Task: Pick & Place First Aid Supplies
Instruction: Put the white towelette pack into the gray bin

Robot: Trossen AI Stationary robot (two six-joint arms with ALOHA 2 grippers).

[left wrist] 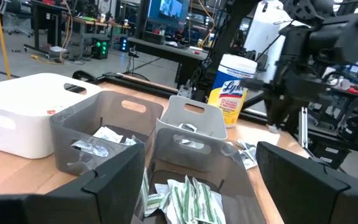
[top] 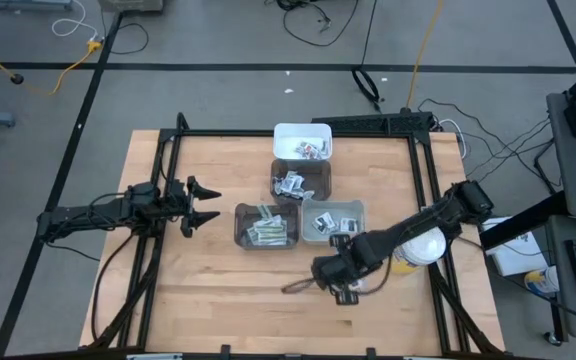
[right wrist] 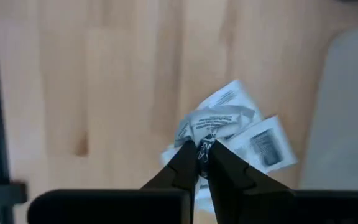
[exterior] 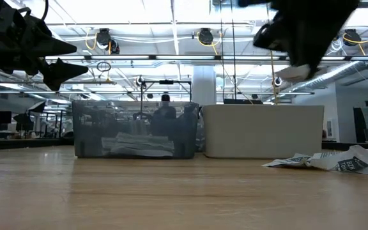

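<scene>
Nearest the table's front edge, the right gripper (right wrist: 201, 157) hangs above the wood, pinching a crumpled white printed sachet (right wrist: 219, 118). More flat white packets (exterior: 337, 161) lie beneath it. Farther back, the left gripper (top: 204, 203) waits spread beside translucent grey plastic bins (top: 266, 226).

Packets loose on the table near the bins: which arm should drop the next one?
Right. Its end effector is shut on a white packet beside the bins; the left end effector waits open.
</scene>
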